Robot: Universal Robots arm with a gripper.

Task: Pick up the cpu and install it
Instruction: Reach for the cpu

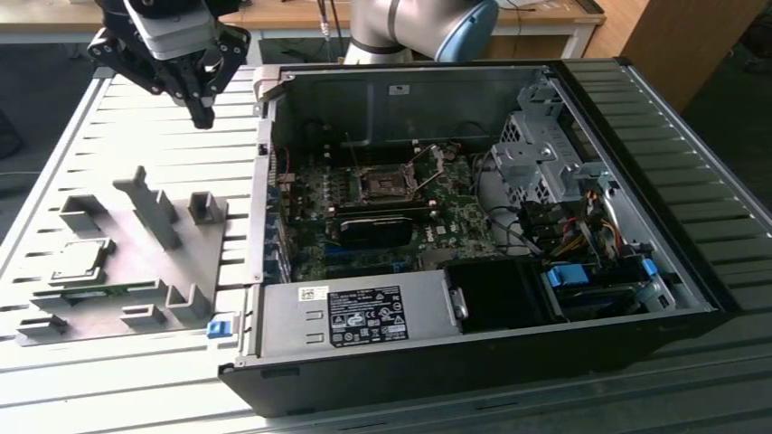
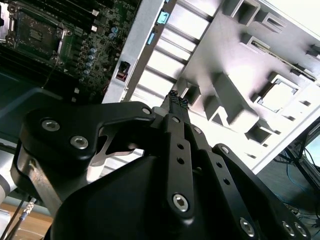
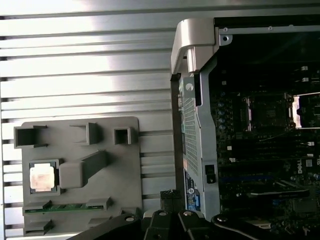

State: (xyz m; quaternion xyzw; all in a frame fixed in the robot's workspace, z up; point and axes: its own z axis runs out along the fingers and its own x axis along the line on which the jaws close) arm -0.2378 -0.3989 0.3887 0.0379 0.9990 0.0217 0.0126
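The cpu (image 1: 80,261) is left unpicked in its grey holder (image 1: 127,287), below and well apart from the jaws, which are closed together on nothing, and the socket (image 1: 389,185) is unfilled.

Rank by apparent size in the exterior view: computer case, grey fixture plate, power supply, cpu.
1. computer case, by far the largest
2. grey fixture plate
3. power supply; its visible silver face looks somewhat smaller than the plate
4. cpu, clearly smallest, lying on the plate
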